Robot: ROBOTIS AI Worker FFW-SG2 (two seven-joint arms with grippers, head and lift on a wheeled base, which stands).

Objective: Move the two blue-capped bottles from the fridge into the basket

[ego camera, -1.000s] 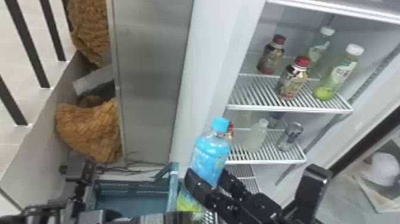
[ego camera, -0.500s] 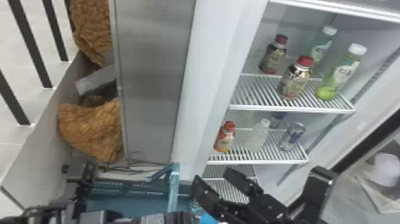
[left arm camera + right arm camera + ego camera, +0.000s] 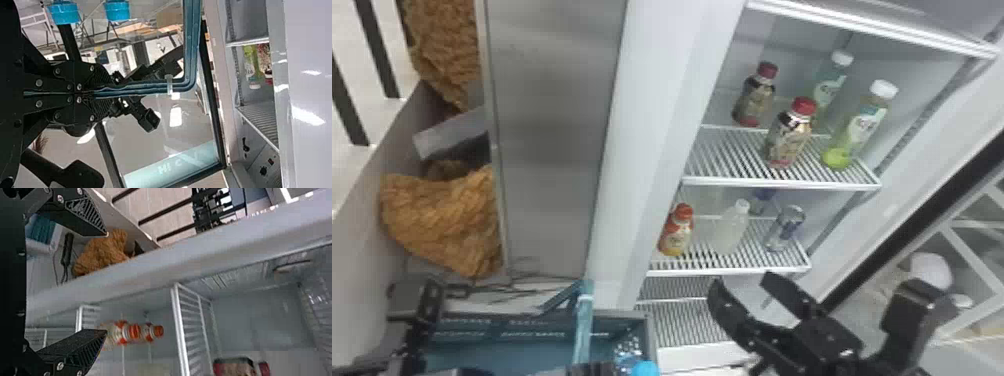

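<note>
The left hand (image 3: 592, 369) is closed on the handle (image 3: 583, 320) of the blue basket (image 3: 547, 320), its two fingers pressed flat against the bars in the left wrist view; the right hand (image 3: 742, 282) stands wide open and empty in front of the fridge's lower part, with a broad gap between its fingers in the right wrist view as well; a blue-capped bottle (image 3: 645, 369) is at the right end of the basket, and two blue caps (image 3: 117, 9) show side by side, a little apart, in the left wrist view; in the open fridge (image 3: 664, 100), the upper shelf (image 3: 732, 160) holds two red-capped bottles (image 3: 789, 135) and, to their right, two white-capped green bottles (image 3: 862, 125); the shelf below (image 3: 702, 262) holds an orange-capped bottle (image 3: 677, 232) at its left, a pale white-capped bottle (image 3: 730, 230) in the middle and a can (image 3: 784, 230) toward the right; wrinkled brown material (image 3: 444, 220) lies to the left of the grey panel (image 3: 552, 125).
</note>
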